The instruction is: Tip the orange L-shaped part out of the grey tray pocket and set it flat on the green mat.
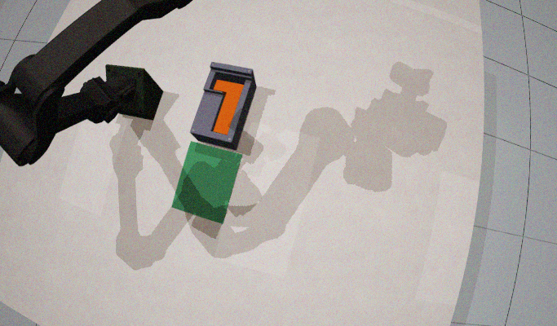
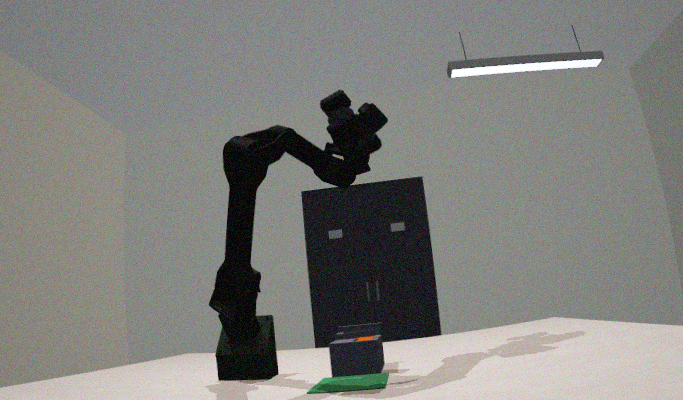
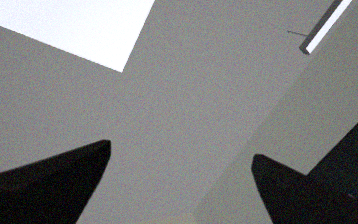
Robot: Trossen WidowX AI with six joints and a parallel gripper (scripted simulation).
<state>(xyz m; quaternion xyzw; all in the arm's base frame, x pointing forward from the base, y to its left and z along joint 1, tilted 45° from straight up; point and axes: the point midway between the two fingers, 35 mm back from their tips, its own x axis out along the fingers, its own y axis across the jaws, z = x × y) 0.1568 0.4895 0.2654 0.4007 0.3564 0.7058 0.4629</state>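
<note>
The orange L-shaped part [image 1: 227,107] [image 2: 366,339] lies flush in the pocket of the grey tray [image 1: 204,118] [image 2: 356,359]. The green mat [image 1: 209,183] [image 2: 348,383] lies flat on the table, right against the tray's near end. My gripper [image 2: 355,107] [image 3: 182,154] is open and empty. It is raised high above the table and tilted upward, far above the tray. In the wrist view only the two dark fingertips, wall and ceiling show; the tray and mat are out of that view.
The arm's dark base [image 1: 131,91] [image 2: 246,350] stands on the table to the left of the tray. A dark cabinet [image 2: 371,260] stands behind the table. A ceiling lamp [image 2: 526,62] [image 3: 325,25] hangs overhead.
</note>
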